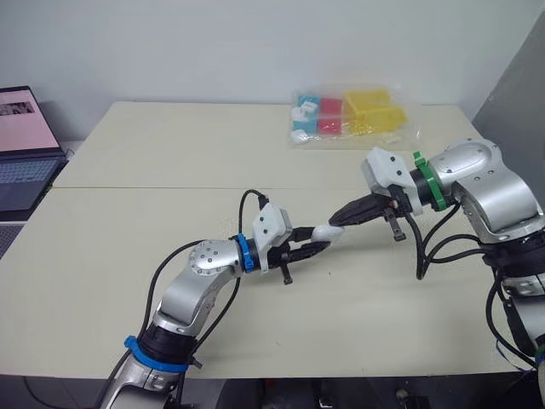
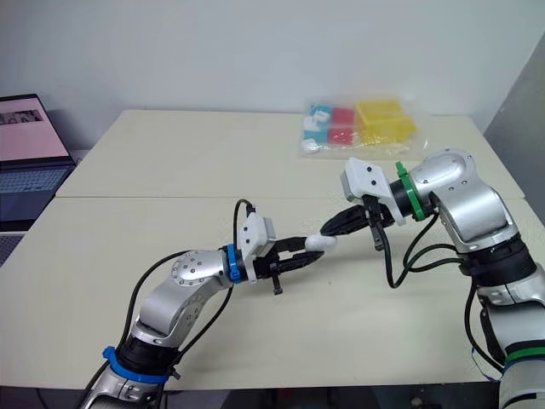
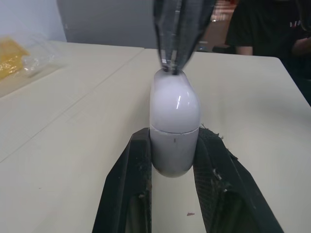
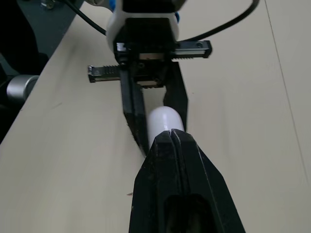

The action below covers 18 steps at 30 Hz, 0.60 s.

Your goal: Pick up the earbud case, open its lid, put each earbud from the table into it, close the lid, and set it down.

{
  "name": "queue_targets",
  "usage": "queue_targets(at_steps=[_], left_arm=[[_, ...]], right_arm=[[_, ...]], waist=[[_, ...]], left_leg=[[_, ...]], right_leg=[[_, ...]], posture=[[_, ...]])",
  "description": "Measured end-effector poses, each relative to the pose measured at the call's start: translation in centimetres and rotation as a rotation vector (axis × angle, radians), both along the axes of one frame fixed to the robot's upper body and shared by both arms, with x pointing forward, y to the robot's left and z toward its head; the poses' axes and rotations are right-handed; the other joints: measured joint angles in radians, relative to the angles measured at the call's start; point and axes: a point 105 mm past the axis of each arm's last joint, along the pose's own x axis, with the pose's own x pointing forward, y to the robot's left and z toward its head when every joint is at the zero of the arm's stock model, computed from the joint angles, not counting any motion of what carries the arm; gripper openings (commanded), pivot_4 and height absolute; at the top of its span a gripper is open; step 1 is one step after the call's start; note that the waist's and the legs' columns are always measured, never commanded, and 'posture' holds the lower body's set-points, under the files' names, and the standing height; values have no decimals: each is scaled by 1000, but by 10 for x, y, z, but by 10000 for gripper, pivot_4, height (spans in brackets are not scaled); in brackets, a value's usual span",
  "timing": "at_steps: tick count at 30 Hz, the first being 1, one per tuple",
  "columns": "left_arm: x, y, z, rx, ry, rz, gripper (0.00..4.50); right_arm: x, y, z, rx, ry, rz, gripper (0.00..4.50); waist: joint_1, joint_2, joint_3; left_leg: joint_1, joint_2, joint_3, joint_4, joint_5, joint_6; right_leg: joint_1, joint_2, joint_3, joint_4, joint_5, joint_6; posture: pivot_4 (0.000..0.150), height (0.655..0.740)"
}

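- Both black fingers (image 3: 138, 184) of the left gripper (image 1: 320, 245) clamp the glossy white oval earbud case (image 3: 174, 128) by its lower half over the beige table (image 1: 170, 273); the slick shell may twist free.
- Right gripper (image 1: 339, 219), black fingers pressed together, touches the lid's tip; prying there could lever the case out.

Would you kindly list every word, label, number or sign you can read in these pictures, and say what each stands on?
No text can be read.
Open laptop screen: pink image, any writing too small.
Person's black shirt: pale marks, too blurred.
White plastic earbud case: no lettering visible.
Clear plastic bag of coloured boxes: no legible label.
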Motion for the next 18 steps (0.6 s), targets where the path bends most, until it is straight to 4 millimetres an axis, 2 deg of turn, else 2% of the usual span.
queue_targets(at_steps=[4,9,12,15,18], left_arm=[[3,-3,6,-21,-3,4,7970],[3,-1,8,-28,0,7,7970],[3,3,7,-10,8,8,7970],[2,9,0,29,56,2,7970],[-2,18,-17,78,190,-11,7970]], right_arm=[[-1,-2,-11,-10,15,-11,0],[1,-2,-11,-7,-7,-18,0],[-7,-4,-4,13,4,-12,0],[-17,-15,0,16,15,-39,0],[-26,-21,3,50,34,-69,0]], waist=[[-1,0,0],[-1,0,0],[0,0,0],[1,0,0],[1,0,0]], left_leg=[[0,0,0,0,0,0],[0,0,0,0,0,0],[0,0,0,0,0,0],[0,0,0,0,0,0],[0,0,0,0,0,0]], right_leg=[[0,0,0,0,0,0],[0,0,0,0,0,0],[0,0,0,0,0,0],[0,0,0,0,0,0],[0,0,0,0,0,0]], posture=[[1500,7400],[1500,7400],[1500,7400],[1500,7400],[1500,7400]])
